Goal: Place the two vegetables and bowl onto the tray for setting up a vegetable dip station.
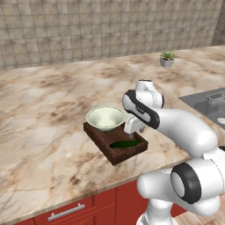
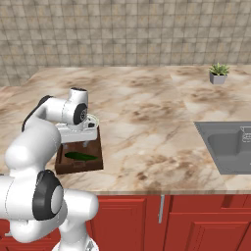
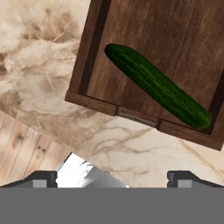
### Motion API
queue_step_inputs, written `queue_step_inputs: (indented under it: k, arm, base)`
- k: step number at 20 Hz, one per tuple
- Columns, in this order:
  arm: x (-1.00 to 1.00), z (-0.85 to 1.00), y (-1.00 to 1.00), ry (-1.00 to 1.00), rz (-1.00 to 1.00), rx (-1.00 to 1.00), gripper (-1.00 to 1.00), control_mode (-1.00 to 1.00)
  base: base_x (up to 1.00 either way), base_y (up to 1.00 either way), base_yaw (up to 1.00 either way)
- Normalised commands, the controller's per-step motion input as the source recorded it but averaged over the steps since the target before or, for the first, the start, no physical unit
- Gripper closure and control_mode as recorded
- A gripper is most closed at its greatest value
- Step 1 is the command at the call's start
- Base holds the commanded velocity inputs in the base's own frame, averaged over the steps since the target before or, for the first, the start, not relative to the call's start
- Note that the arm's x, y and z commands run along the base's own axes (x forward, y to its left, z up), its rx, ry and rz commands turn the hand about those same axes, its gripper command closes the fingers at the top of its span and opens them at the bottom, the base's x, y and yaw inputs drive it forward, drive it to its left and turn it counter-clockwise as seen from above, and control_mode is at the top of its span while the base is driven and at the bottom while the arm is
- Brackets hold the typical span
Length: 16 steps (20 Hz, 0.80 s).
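- At the centre of the left base view we see the bowl (image 1: pixel 105 117) resting on the tray's (image 1: pixel 99 133) far end, the cucumber (image 1: pixel 125 143) lying near its front end.
- In the hand view we see the cucumber (image 3: pixel 157 85) slanting across the boards, and a handle cut-out (image 3: pixel 138 117) in the tray's (image 3: pixel 94 101) short edge.
- Our gripper (image 3: pixel 112 177) hangs with its fingers wide apart, holding nothing.
- The tray (image 2: pixel 78 165) sits by the counter's (image 2: pixel 147 142) front edge; bare marble spreads to the right.

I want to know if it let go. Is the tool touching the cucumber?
Apart. In the hand view the cucumber lies flat inside the tray, while the tool sits open below it, with bare counter between.
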Motion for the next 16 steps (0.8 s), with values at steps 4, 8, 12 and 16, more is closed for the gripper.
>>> queue_step_inputs:
  k: [4, 8, 12, 16]
  arm:
    - [0.00, 0.00, 0.00, 0.00, 0.00, 0.00, -1.00, 1.00]
    - [0.00, 0.00, 0.00, 0.00, 0.00, 0.00, -1.00, 1.00]
    - [0.00, 0.00, 0.00, 0.00, 0.00, 0.00, -1.00, 1.00]
    - [0.00, 0.00, 0.00, 0.00, 0.00, 0.00, -1.00, 1.00]
  base:
    - [0.04, -0.58, 0.00]
    - [0.26, -0.69, 0.00]
    - [0.05, -0.95, 0.02]
    - [0.04, -1.00, 0.00]
